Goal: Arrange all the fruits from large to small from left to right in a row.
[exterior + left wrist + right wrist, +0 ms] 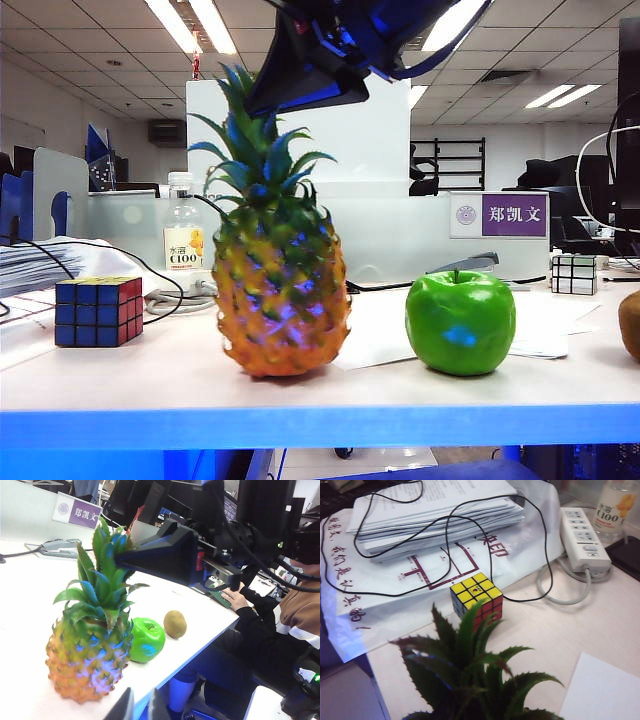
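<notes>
Pineapple (282,300): upright on the tabletop (150,385), leftmost fruit.
Apple (461,322): right of the pineapple, apart from it.
Kiwi (175,624): just beyond the apple, near the tabletop's right edge.
Right gripper (125,556): at the pineapple's crown, jaws nearly together, gripping the crown leaves.
Left gripper (138,709): only the tips show; jaws seemingly slightly apart, empty, though I cannot tell for sure.
Puzzle cube (98,311): left of the pineapple.

Upright pineapple (281,290), glossy green apple (461,322), brown kiwi (175,624) stand in a row.
</notes>
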Robot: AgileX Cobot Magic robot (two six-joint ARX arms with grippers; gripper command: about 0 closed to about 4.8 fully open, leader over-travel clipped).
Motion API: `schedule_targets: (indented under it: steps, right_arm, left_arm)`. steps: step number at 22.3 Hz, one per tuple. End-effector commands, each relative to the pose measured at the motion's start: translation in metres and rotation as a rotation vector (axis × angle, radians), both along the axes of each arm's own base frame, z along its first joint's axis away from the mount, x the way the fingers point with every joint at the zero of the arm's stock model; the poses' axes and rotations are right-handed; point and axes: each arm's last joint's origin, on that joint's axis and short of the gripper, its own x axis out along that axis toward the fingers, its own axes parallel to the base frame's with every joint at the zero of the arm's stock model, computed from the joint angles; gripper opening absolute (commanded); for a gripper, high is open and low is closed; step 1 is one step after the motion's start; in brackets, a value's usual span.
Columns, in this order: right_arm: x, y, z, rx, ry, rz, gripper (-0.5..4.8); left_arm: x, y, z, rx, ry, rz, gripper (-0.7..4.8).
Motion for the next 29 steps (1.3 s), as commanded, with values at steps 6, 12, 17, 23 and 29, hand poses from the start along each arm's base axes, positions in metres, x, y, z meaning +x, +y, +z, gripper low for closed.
schedule_targets:
  steps: [6, 12, 17, 23, 29]
  right_arm:
    - [0.0, 0.002, 0.015, 0.103, -0.07, 0.016, -0.07]
    - [-0.002, 0.006, 0.014, 0.114, -0.045, 0.05, -0.07]
    - [-0.002, 0.011, 0.007, 0.088, -0.029, 0.06, -0.07]
    - [0.001, 0.015, -0.003, 0.068, -0.008, 0.063, -0.07]
    - [0.002, 0.014, -0.003, 0.067, -0.009, 0.057, -0.04]
  left_arm:
    - [0.0, 0.0, 0.002, 0.001, -0.014, -0.003, 0.54]
    - [0.0, 0.0, 0.002, 0.001, -0.014, -0.003, 0.54]
    - [-0.001, 0.0, 0.002, 0.001, -0.017, -0.003, 0.54]
    - [-0.001, 0.0, 0.002, 0.002, -0.019, -0.005, 0.54]
    - [-0.001, 0.0, 0.002, 0.002, -0.019, -0.004, 0.54]
